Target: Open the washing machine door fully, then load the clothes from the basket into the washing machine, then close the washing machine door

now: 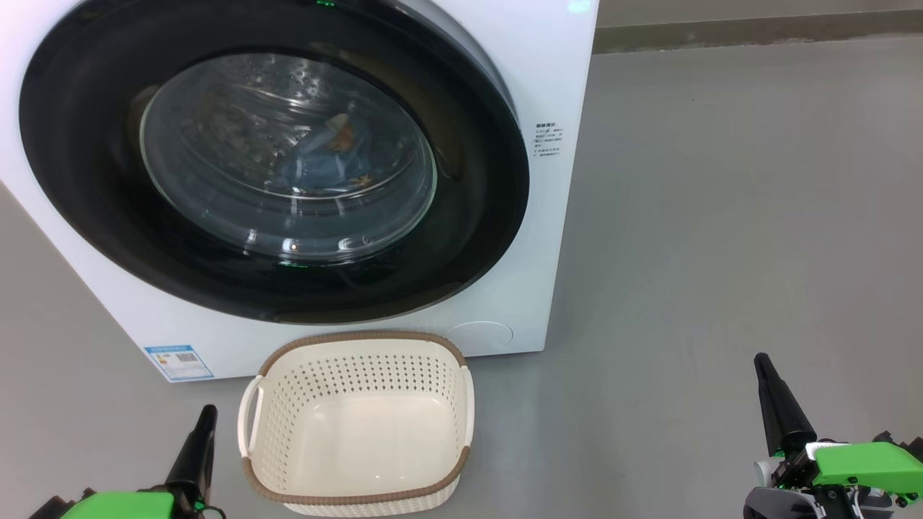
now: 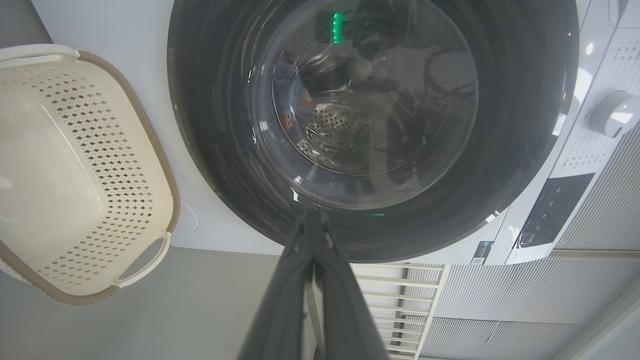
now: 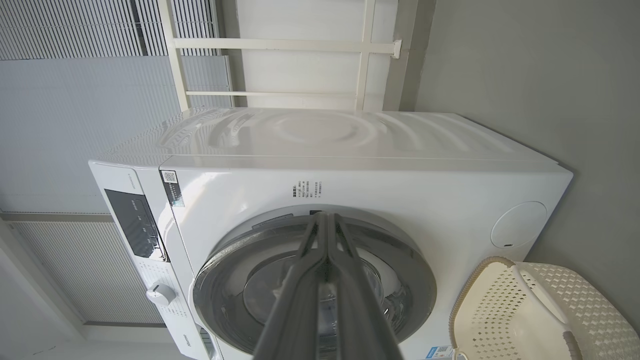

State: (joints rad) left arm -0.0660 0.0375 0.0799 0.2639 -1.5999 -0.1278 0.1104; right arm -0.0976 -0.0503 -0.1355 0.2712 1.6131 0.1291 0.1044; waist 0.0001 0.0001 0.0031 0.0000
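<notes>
The left pincer (image 2: pixel 311 220) and right pincer (image 3: pixel 325 220) are both hovering pinched together, while the clothes (image 1: pixel 324 158) are lying behind the closed washing machine door (image 1: pixel 86 180), the basket (image 1: pixel 360 337) sitting just before the washing machine (image 1: pixel 555 72).

washing machine (image 1: pixel 562 86): top and left cut off in head view
clothes (image 1: pixel 328 155): blurry blue-orange smudge behind the door (image 1: pixel 108 216)
blue label sticker (image 1: pixel 179 362): print way too tiny to read

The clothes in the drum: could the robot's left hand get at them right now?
Probably not. The washing machine door looks shut, so its glass stands between the left hand and the clothes. It needs opening first.
</notes>
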